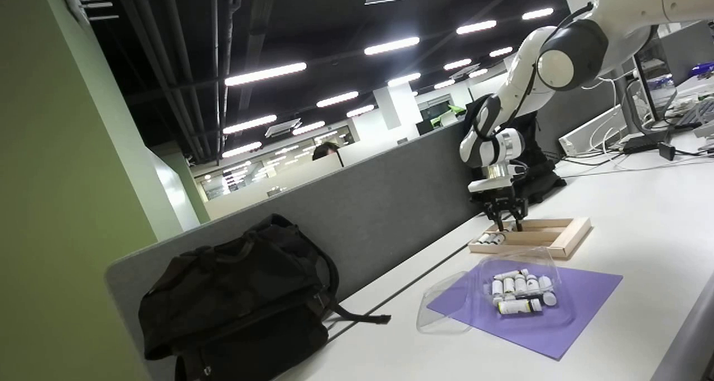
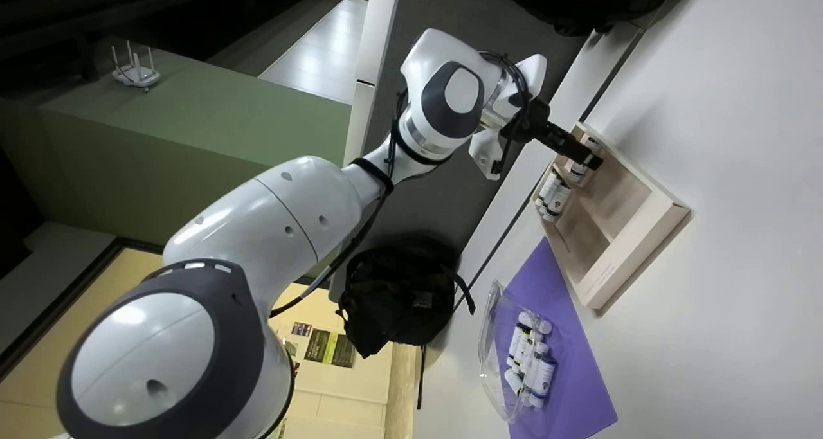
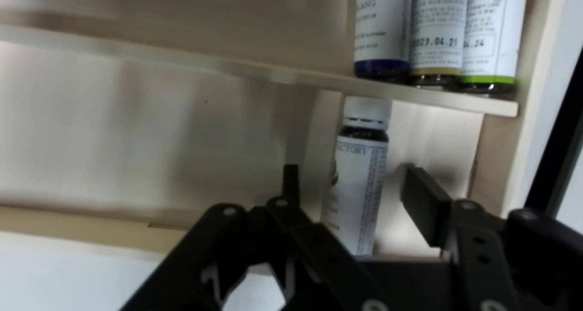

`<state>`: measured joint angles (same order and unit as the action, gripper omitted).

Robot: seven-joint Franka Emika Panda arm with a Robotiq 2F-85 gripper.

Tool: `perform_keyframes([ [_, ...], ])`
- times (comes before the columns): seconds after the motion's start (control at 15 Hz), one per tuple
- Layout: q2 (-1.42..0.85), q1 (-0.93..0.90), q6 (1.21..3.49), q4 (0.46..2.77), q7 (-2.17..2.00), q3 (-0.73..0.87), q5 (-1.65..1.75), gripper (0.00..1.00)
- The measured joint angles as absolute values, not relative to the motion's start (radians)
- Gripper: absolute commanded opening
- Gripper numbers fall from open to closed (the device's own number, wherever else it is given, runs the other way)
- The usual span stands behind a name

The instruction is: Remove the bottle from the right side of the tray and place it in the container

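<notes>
Wrist view, row of three: left bottle [image 3: 381,26], "LANG", finer print blurred; middle bottle [image 3: 438,33], "2023.04.21", leading digits soft; right bottle [image 3: 492,38], "4.24", start cut off. Lone bottle [image 3: 359,183], neighbouring compartment: "CTORY", start of word out of sight. In an exterior view, print on the tray [image 2: 636,252] and lettering on the wall poster [image 2: 330,348]: too small to read.

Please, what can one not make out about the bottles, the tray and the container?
Wrist view: lower end of the single bottle, covered by the end effector.
Wrist view: upper ends of the three bottles, cut off by the top edge.
Wrist view: left part of the tray, cut off by the left edge.
Both exterior views: print on the packed bottles in the clear container, too small.
</notes>
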<state>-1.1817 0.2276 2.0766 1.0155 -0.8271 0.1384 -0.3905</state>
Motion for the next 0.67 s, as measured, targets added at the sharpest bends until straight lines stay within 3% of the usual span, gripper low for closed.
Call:
perform_keyframes([
  [0.27,-1.19,0.226,2.07,0.983,-0.828,0.136,-0.387,0.13],
  [0.67,-1.114,0.228,1.987,1.009,-0.685,0.107,-0.397,0.11],
])
